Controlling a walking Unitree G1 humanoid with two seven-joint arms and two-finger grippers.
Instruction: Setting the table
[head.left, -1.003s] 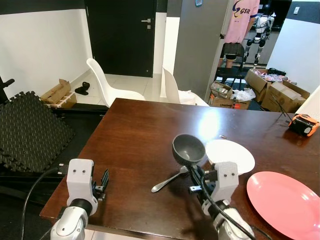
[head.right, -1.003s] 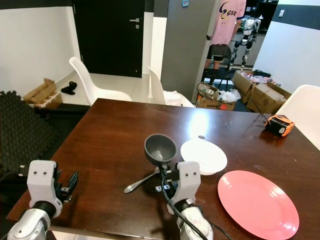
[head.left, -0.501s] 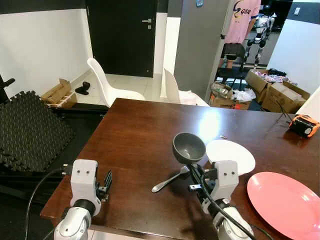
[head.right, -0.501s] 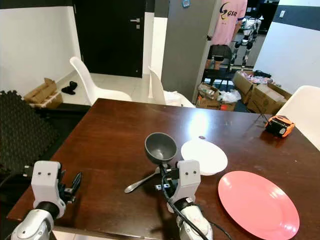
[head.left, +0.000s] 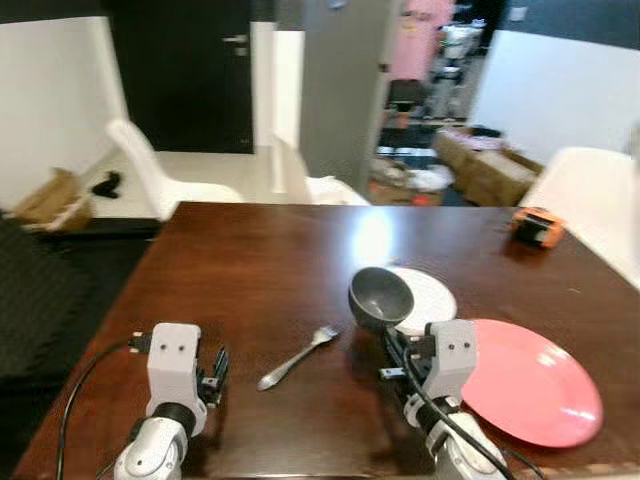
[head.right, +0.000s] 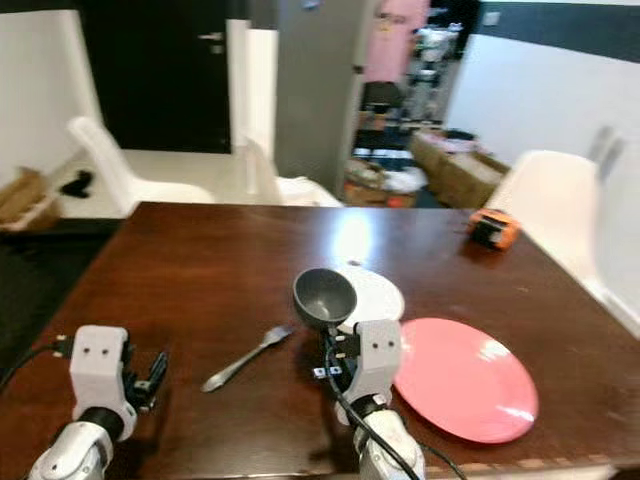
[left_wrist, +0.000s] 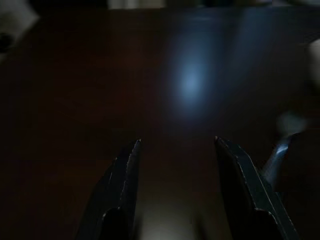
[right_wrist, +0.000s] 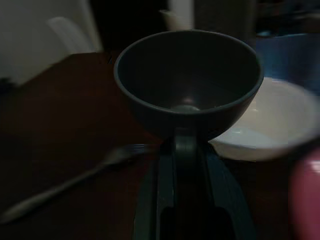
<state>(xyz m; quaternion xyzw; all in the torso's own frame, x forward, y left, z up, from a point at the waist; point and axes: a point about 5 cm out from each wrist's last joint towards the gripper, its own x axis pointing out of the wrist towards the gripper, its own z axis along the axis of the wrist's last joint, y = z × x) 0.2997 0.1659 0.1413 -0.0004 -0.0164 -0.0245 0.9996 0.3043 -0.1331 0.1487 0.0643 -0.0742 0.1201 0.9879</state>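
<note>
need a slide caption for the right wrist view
Right gripper shut on the rim of a dark grey bowl, held above the table beside a white bowl and a fork.

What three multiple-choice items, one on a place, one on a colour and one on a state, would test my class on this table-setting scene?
1. Where does the fork lie?
A. On the pink plate
B. On the bare table, left of the grey bowl
C. Inside the white dish

2. What colour is the large flat plate?
A. Pink
B. Green
C. Black

3. What is the right gripper doing?
A. Hanging open
B. Holding the fork
C. Gripping the grey bowl

Answers: 1 B, the fork rests on wood; 2 A, plainly pink; 3 C, its fingers clamp the bowl's rim.
</note>
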